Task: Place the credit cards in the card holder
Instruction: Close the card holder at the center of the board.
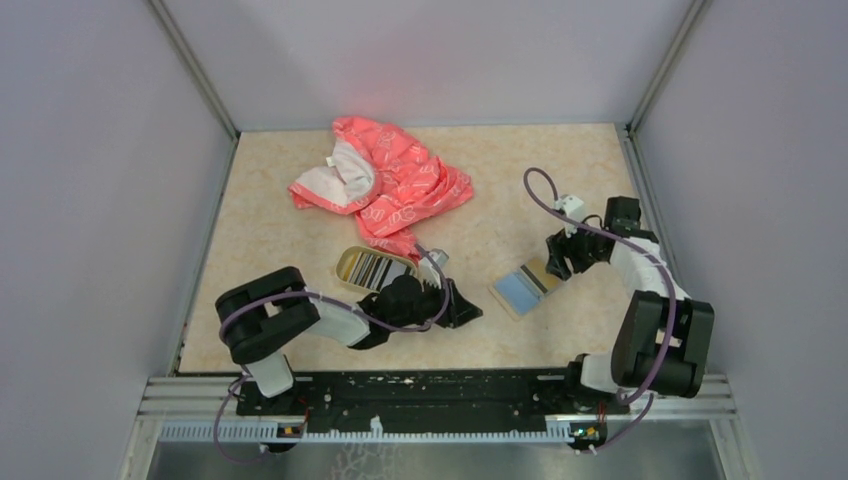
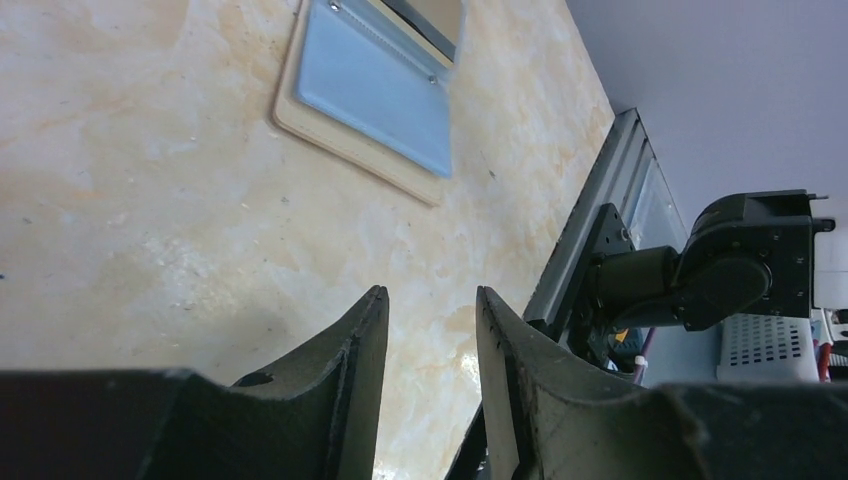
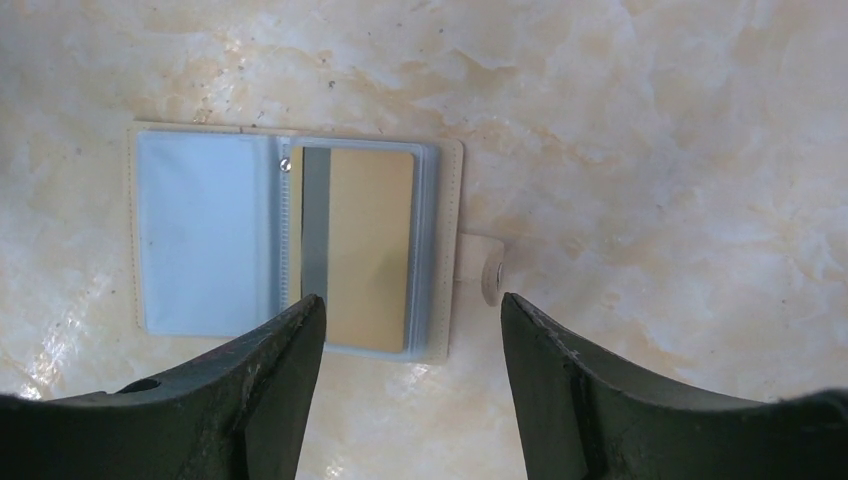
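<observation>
Over marbled table (image 1: 280, 200), grey-walled, left hand (image 2: 431, 292) and right hand (image 3: 412, 298) stand open, seemingly empty.

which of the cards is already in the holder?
The golden-tan card with the grey stripe: it sits in a sleeve of the open card holder. The dark striped cards lie in the oval dish instead.

Card holder (image 1: 527, 287) right of dish (image 1: 343, 266), cloth (image 1: 385, 185) behind
</observation>
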You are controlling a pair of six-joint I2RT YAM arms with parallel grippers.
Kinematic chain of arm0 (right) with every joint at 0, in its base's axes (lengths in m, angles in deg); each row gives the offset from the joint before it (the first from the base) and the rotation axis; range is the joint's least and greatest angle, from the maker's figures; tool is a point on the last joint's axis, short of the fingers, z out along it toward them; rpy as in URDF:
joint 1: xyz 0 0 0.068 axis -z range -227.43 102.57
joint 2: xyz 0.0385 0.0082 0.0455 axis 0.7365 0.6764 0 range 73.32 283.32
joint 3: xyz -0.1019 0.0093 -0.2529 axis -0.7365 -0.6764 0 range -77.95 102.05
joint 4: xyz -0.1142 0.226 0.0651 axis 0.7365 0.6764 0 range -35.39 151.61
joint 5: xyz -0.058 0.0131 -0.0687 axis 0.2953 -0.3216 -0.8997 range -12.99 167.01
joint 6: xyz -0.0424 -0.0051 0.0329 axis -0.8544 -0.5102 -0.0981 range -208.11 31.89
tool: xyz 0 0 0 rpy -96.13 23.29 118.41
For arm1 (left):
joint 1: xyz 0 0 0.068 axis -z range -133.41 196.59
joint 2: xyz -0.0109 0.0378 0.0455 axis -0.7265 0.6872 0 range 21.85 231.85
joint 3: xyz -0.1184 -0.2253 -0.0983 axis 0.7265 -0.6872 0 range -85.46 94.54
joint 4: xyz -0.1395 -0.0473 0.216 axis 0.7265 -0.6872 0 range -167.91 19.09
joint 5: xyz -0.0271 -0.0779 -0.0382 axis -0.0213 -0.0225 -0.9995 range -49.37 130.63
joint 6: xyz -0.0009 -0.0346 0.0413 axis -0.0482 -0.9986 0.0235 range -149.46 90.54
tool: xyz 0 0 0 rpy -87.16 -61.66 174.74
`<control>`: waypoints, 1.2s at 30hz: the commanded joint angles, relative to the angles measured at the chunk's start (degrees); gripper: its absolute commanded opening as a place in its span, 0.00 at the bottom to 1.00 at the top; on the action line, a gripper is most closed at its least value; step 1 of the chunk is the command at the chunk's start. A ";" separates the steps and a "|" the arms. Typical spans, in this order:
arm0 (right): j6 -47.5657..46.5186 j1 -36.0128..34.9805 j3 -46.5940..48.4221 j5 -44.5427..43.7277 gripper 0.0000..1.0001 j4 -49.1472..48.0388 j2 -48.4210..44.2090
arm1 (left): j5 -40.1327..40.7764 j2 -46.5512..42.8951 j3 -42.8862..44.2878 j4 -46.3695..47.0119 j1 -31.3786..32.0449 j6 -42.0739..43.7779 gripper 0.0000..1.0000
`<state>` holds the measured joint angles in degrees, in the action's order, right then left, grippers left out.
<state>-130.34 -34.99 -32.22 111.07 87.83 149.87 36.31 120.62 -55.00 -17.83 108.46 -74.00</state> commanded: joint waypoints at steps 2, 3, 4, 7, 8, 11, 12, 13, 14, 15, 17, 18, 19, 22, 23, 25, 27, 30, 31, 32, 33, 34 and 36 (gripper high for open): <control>2.94 0.30 1.80 -0.78 0.63 -1.24 4.84 | 5.72 2.74 1.21 5.29 2.55 -2.71 0.44; 2.95 0.29 1.82 -0.90 0.63 -1.00 5.39 | 6.14 3.36 1.07 5.37 2.70 -3.59 0.44; 2.95 0.30 1.81 -0.93 0.62 -0.82 5.88 | 6.28 3.89 0.96 5.37 2.81 -4.43 0.45; 2.61 0.30 2.17 -0.76 0.61 0.22 7.12 | 6.62 5.69 1.24 5.50 2.91 -7.58 0.46; 2.60 0.30 2.26 -0.75 0.61 0.52 7.45 | 6.60 6.39 1.45 5.61 2.99 -8.44 0.46; 2.39 0.30 2.42 -0.67 0.59 1.14 8.50 | 6.38 8.53 2.44 5.94 3.18 -10.67 0.47; 2.28 0.30 2.47 -0.59 0.58 1.39 8.97 | 5.96 9.39 2.88 6.43 3.17 -11.30 0.47; 2.18 0.30 2.58 -0.62 0.58 1.65 9.42 | 5.61 10.40 3.42 6.99 3.17 -11.91 0.47; 2.10 0.30 2.67 -0.65 0.57 1.91 9.69 | 5.15 11.43 3.85 7.79 3.17 -12.50 0.47; 2.00 0.30 2.77 -0.69 0.57 2.09 10.08 | 4.77 12.28 4.43 8.10 3.17 -13.06 0.47; 1.98 0.30 2.91 -0.78 0.56 2.42 10.61 | 4.59 13.73 5.24 8.58 3.17 -13.78 0.48; 1.98 0.30 2.95 -1.02 0.56 2.39 10.75 | 4.63 14.28 5.65 8.61 3.17 -14.08 0.48; 2.05 0.30 2.96 -1.36 0.56 2.23 10.82 | 4.66 14.65 5.75 8.66 3.18 -14.28 0.48; 2.33 0.30 2.87 -1.62 0.58 1.99 10.47 | 5.03 15.76 6.20 8.72 3.17 -15.05 0.49; 2.29 0.30 2.99 -1.21 0.58 2.21 10.77 | 5.19 16.15 6.58 8.60 3.17 -15.34 0.49; 1.69 0.28 3.40 -0.35 0.55 3.45 11.88 | 5.60 17.17 7.71 6.89 3.17 -16.44 0.51; 0.81 0.23 4.01 0.15 0.50 4.87 13.25 | 6.26 18.04 9.77 2.07 3.18 -17.00 0.52; 0.03 0.16 4.36 0.81 0.44 6.28 14.17 | 7.64 18.27 10.46 -1.75 3.17 -18.35 0.53; -0.15 0.13 4.36 0.95 0.43 6.52 14.29 | 8.41 18.16 9.64 -1.51 3.17 -19.39 0.53; -0.31 -0.07 4.36 1.04 0.43 6.83 14.41 | 9.33 18.02 8.89 -1.11 3.17 -20.34 0.53; -0.45 -0.24 4.44 1.01 0.42 7.08 14.56 | 10.18 17.97 8.31 -1.06 3.17 -21.73 0.53; -0.54 -0.57 4.45 1.00 0.42 7.33 14.66 | 10.81 17.90 7.73 -1.05 3.22 -23.29 0.54; -0.40 -0.99 4.35 0.84 0.41 7.47 14.89 | 12.55 17.87 6.46 -0.65 3.57 -27.86 0.54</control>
<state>-129.45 -35.07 -29.07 111.40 92.66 163.58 43.92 137.51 -45.32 -13.30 111.45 -95.00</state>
